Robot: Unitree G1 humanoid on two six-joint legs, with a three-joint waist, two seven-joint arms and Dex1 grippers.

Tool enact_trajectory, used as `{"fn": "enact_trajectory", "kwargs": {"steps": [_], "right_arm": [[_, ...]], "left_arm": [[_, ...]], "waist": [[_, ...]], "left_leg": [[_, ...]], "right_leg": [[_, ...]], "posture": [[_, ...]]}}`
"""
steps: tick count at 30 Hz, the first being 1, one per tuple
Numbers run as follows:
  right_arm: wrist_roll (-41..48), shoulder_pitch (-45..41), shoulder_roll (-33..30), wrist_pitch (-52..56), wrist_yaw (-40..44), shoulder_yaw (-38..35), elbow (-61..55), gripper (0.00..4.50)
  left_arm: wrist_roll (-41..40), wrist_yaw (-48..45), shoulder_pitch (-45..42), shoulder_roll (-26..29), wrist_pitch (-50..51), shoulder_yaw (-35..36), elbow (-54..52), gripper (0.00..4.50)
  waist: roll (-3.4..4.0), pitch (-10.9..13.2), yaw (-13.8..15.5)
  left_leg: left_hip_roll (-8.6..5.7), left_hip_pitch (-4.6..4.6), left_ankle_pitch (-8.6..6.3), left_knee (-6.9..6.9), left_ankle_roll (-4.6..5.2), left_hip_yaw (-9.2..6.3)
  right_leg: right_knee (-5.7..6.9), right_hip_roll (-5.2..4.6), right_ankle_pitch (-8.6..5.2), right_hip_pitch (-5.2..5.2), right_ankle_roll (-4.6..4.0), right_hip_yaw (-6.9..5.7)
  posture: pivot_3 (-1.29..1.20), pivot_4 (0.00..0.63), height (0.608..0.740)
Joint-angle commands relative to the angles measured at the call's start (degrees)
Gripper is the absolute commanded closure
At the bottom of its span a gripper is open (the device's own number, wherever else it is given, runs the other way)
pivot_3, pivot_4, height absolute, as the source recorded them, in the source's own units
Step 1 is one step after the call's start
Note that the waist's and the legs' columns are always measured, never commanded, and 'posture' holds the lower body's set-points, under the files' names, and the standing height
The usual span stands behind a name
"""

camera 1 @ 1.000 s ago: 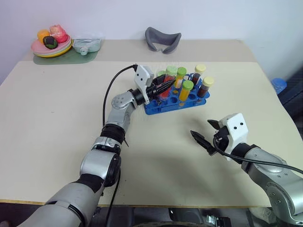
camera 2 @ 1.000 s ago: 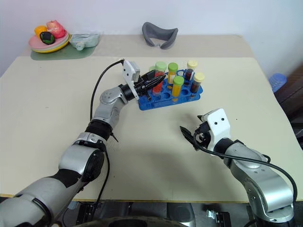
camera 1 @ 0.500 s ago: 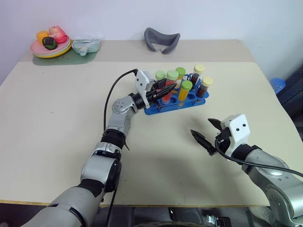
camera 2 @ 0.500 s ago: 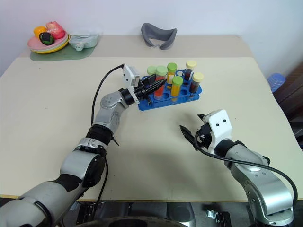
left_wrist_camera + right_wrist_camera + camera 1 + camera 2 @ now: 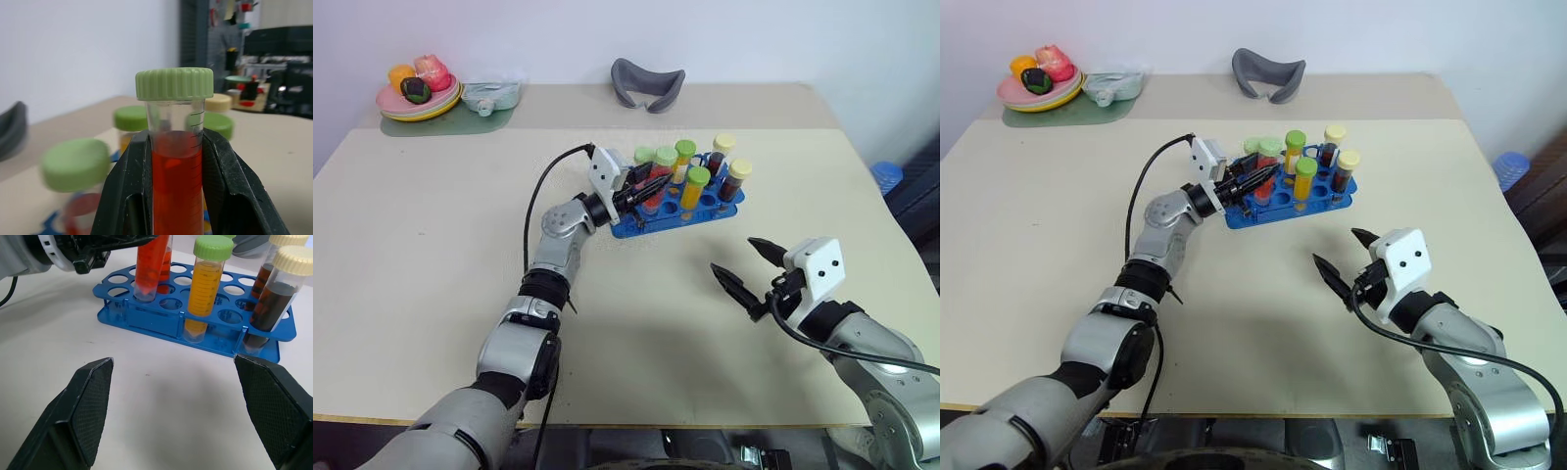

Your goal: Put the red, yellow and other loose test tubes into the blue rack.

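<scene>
Silver arms, white wrist housings, black cables, textured black fingers (image 5: 90, 406).

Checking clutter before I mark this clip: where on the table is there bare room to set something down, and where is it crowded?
Bare: the table left of the left gripper, and the strip between the blue rack and the open right gripper. Crowded: the rack, with the left gripper shut on a red-orange tube, and the far-left corner with the plate.

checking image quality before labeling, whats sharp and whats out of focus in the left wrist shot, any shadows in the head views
Left wrist view: the red tube in the left hand is sharp; the caps and room behind are blurred. Head views: soft shadows on the table under both arms, no glare.
</scene>
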Motion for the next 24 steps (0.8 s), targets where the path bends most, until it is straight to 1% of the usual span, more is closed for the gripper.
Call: {"fn": "enact_trajectory", "kwargs": {"steps": [1, 6, 9, 15, 22, 24], "right_arm": [[0.79, -0.42, 0.31, -0.56, -0.41, -1.46, -1.96, 0.46], [1.18, -0.64, 0.36, -0.63, -0.73, -1.31, -1.91, 0.46], [1.79, -0.19, 0.73, -0.81, -0.78, -1.81, -2.18, 0.46], [3.32, 2.47, 0.15, -1.02, 0.06, -4.22, -3.93, 0.46], [3.7, 3.74, 0.09, -0.93, 0.1, -5.48, -4.51, 0.46], [3.51, 3.71, 0.2, -1.14, 0.08, -5.21, -4.37, 0.46]], "left_arm": [[2.62, 1.26, 0.12, 0.9, -0.75, -0.95, 3.19, 3.74], [0.31, -0.8, 0.52, -0.1, -0.24, -0.17, 2.68, 3.74], [-2.14, -3.85, 1.66, -1.39, 2.41, -0.04, -0.32, 3.74], [-4.21, -6.52, 3.98, -1.12, 6.63, -0.03, -4.82, 3.74], [-1.97, -5.59, 4.82, 0.39, 5.73, -1.07, -4.45, 3.74], [-1.09, -4.91, 4.91, 0.6, 3.81, -1.26, -4.0, 3.74]], "waist": [[-0.01, -0.03, 0.02], [0.01, -0.06, 0.02], [0.01, -0.06, 0.12], [0.01, -0.06, 0.13], [0.01, -0.07, 0.03], [0.01, -0.07, 0.03]], "left_leg": [[0.0, 0.0, 0.0, 0.01, 0.0, 0.0], [0.0, 0.02, 0.0, 0.0, 0.0, 0.0], [0.0, 0.02, 0.0, 0.0, 0.0, 0.0], [0.0, 0.01, -0.01, 0.0, 0.02, 0.0], [0.0, 0.05, -0.03, 0.02, 0.06, -0.01], [0.0, 0.06, -0.04, 0.01, 0.06, -0.01]], "right_leg": [[0.0, 0.0, 0.0, 0.01, 0.0, 0.0], [-0.01, 0.0, 0.0, 0.03, 0.0, -0.01], [-0.02, 0.0, -0.01, 0.05, 0.01, -0.01], [-0.06, -0.01, -0.01, 0.07, 0.02, -0.01], [-0.05, 0.0, -0.01, 0.11, 0.02, -0.01], [-0.05, 0.0, -0.01, 0.11, 0.02, -0.01]], "posture": [[0.0, 0.15, 0.74], [0.0, 0.15, 0.74], [0.0, 0.15, 0.74], [0.0, 0.15, 0.74], [0.0, 0.15, 0.74], [0.0, 0.15, 0.74]]}}
